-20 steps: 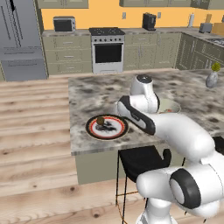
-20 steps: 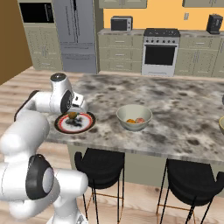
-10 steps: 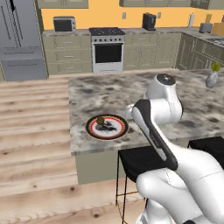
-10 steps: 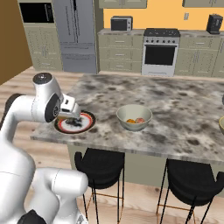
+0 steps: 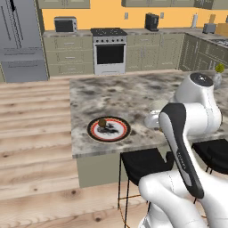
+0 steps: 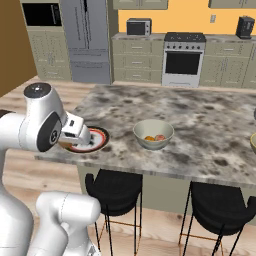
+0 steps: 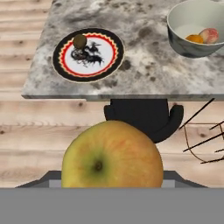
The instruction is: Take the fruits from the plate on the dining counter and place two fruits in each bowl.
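Observation:
A yellow-orange fruit (image 7: 112, 155) looms large at the bottom of the hand view, and my gripper (image 6: 82, 137) is shut on it, above the front edge of the dining counter (image 6: 200, 125). The red-rimmed plate (image 7: 88, 54) lies on the counter's corner and carries one dark brownish-green fruit (image 7: 79, 41). This plate (image 5: 108, 129) and the dark fruit (image 5: 102, 122) also appear in the left base view. A beige bowl (image 6: 153, 134) to the plate's right holds an orange fruit (image 7: 194, 38) and a pinkish-red fruit (image 7: 209, 34). A second bowl (image 6: 254, 142) peeks in at the right edge.
Black bar stools (image 6: 115, 187) stand under the counter's front edge, one of them (image 7: 144, 116) directly below my hand. A small vase with a sprig (image 5: 218, 73) sits at the counter's far right. Wood floor lies to the left; cabinets and a stove (image 5: 110, 51) line the back wall.
The arm has swung up and back from over the plate toward the counter's front edge, carrying the yellow-orange fruit. The plate, the dark fruit and the bowl have not moved.

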You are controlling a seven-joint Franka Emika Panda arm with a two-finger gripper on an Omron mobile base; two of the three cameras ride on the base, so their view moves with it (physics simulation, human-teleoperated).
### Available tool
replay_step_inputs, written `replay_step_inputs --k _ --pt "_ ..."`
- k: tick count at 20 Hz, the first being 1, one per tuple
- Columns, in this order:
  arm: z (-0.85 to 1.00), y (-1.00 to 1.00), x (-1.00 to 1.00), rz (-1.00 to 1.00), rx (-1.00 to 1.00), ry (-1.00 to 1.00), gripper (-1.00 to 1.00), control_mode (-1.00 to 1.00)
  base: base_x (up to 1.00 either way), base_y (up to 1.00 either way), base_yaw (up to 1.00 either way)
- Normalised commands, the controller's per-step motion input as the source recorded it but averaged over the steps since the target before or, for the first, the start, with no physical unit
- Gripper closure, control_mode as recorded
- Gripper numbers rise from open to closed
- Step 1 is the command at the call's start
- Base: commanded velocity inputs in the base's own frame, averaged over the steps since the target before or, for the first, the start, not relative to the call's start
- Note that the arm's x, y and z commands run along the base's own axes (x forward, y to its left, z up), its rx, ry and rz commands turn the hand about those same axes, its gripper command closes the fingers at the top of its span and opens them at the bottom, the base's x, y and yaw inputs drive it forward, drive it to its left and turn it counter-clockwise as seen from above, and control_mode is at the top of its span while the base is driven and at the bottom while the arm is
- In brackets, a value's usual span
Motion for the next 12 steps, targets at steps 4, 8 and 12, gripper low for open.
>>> replay_step_inputs --k 4,8,12 --pt "0.00 0.00 0.00 0.00 0.00 0.00 1.00 -1.00 0.00 0.00 0.00" --pt "0.00 -0.03 0.00 0.00 0.00 0.00 1.00 -1.00 0.00 0.00 0.00" --pt "0.00 -0.03 0.00 0.00 0.00 0.00 1.00 1.00 -0.23 -0.46 0.00"
